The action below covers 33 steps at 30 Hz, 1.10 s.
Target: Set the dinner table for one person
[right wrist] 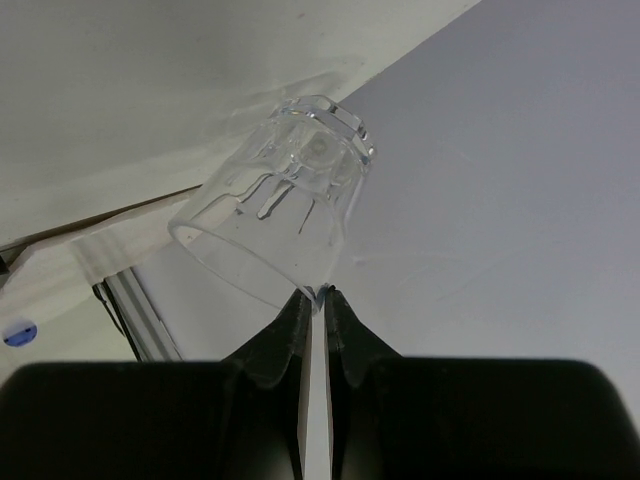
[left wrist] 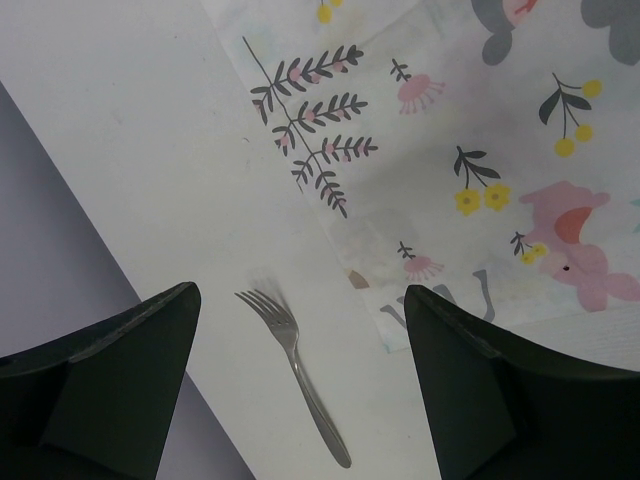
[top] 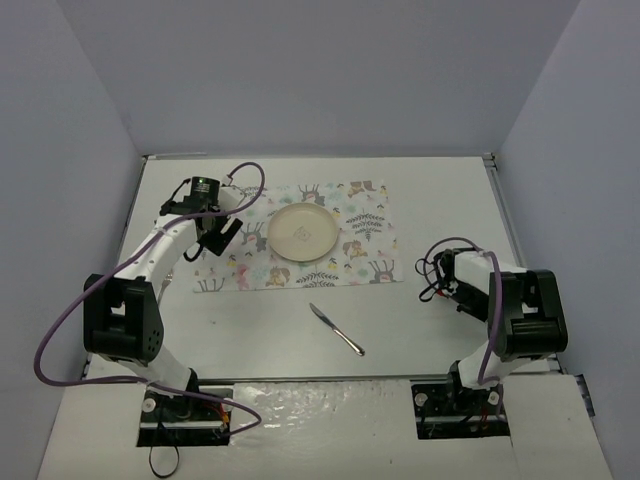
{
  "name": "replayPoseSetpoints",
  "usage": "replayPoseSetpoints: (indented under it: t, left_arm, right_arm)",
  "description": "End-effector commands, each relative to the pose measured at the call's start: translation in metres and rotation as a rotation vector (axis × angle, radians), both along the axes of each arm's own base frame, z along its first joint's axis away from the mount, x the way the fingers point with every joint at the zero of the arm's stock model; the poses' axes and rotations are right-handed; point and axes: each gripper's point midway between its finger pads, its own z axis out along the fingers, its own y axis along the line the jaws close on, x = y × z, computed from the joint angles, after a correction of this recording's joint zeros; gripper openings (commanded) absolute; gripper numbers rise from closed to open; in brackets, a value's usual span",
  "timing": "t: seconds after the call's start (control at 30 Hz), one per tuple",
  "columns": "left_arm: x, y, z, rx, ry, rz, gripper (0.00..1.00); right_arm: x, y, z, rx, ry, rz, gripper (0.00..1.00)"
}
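Risk: right gripper point(right wrist: 320, 300) is clamped only on the thin rim of the glass point(right wrist: 275, 215), at 3 o'clock on the dinner table point(top: 250, 330). It could pivot or slip out on lift. Left gripper point(left wrist: 300, 300) hangs spread over the fork point(left wrist: 300, 375).

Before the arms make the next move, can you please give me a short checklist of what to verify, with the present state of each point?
1. The right gripper is shut on the glass: ok, it pinches the rim wall.
2. The glass is clear of the table: cannot tell.
3. The left gripper is open over the fork: ok, the fork lies below the open jaws.
4. The fork is beside the mat: ok, on bare table by its edge.
5. The plate is on the mat: ok.
6. The knife is next to the plate: not ok, it lies slanted on the table, apart from the mat.
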Motion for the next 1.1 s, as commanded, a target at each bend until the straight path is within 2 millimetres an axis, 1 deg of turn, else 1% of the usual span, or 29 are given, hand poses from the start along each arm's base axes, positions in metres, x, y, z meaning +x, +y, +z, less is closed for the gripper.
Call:
replayPoseSetpoints:
  t: [0.0, 0.1, 0.13, 0.2, 0.23, 0.3, 0.33, 0.43, 0.5, 0.6, 0.63, 0.67, 0.7, 0.73, 0.77, 0.8, 0.87, 0.93, 0.97, 1.0, 1.07]
  left_arm:
    - [0.009, -0.002, 0.027, -0.001, -0.099, -0.009, 0.81]
    - [0.008, -0.002, 0.03, -0.004, -0.108, -0.008, 0.81]
    - [0.008, -0.001, 0.03, -0.004, -0.108, -0.007, 0.81]
    - [0.007, -0.001, 0.031, -0.003, -0.109, -0.006, 0.81]
    - [0.007, -0.001, 0.031, -0.003, -0.109, -0.006, 0.81]
    - [0.006, -0.002, 0.032, -0.002, -0.103, -0.003, 0.81]
    - [0.007, -0.002, 0.032, 0.0, -0.102, -0.002, 0.81]
    - [0.007, -0.005, 0.036, 0.008, -0.107, -0.005, 0.81]
    - [0.008, -0.007, 0.039, 0.01, -0.113, -0.008, 0.81]
    - [0.009, -0.009, 0.043, 0.008, -0.117, -0.004, 0.81]
    - [0.009, -0.009, 0.043, 0.012, -0.118, -0.002, 0.81]
    - [0.009, -0.01, 0.044, 0.015, -0.119, -0.003, 0.81]
    - [0.009, -0.008, 0.045, 0.02, -0.123, 0.002, 0.81]
    - [0.01, -0.007, 0.046, 0.024, -0.13, 0.006, 0.81]
    - [0.009, -0.006, 0.046, 0.032, -0.135, 0.012, 0.81]
    - [0.01, -0.005, 0.046, 0.033, -0.137, 0.015, 0.81]
    - [0.01, -0.003, 0.049, 0.034, -0.155, 0.026, 0.81]
    - [0.008, -0.004, 0.047, 0.03, -0.153, 0.028, 0.81]
    - [0.006, -0.004, 0.046, 0.028, -0.149, 0.028, 0.81]
    - [0.006, -0.004, 0.045, 0.024, -0.148, 0.032, 0.81]
    - [0.006, -0.005, 0.042, 0.019, -0.143, 0.033, 0.81]
  right_arm:
    - [0.008, 0.0, 0.014, 0.016, -0.085, 0.007, 0.0]
    - [0.027, 0.003, 0.029, 0.024, -0.195, 0.015, 0.0]
    - [0.038, 0.006, 0.039, 0.044, -0.26, 0.018, 0.0]
    - [0.071, 0.015, 0.069, 0.112, -0.445, 0.024, 0.0]
    - [0.085, 0.021, 0.084, 0.158, -0.533, 0.023, 0.0]
    - [0.109, 0.037, 0.101, 0.284, -0.66, 0.014, 0.0]
    - [0.124, 0.047, 0.115, 0.358, -0.732, 0.018, 0.0]
    - [0.151, 0.066, 0.132, 0.484, -0.801, 0.023, 0.0]
    - [0.17, 0.081, 0.126, 0.566, -0.771, 0.022, 0.0]
    - [0.203, 0.101, 0.13, 0.68, -0.779, 0.025, 0.0]
    - [0.214, 0.108, 0.122, 0.715, -0.755, 0.018, 0.0]
    - [0.225, 0.113, 0.121, 0.732, -0.751, 0.024, 0.0]
    - [0.233, 0.119, 0.12, 0.76, -0.751, 0.024, 0.0]
    - [0.249, 0.125, 0.121, 0.787, -0.76, 0.026, 0.0]
    - [0.259, 0.135, 0.121, 0.81, -0.757, 0.035, 0.0]
    - [0.267, 0.143, 0.12, 0.82, -0.756, 0.047, 0.0]
    - [0.285, 0.163, 0.108, 0.831, -0.721, 0.069, 0.0]
    - [0.304, 0.185, 0.117, 0.847, -0.737, 0.113, 0.0]
    - [0.311, 0.198, 0.116, 0.849, -0.732, 0.137, 0.0]
    - [0.316, 0.206, 0.116, 0.854, -0.728, 0.149, 0.0]
    - [0.325, 0.219, 0.103, 0.865, -0.693, 0.157, 0.0]
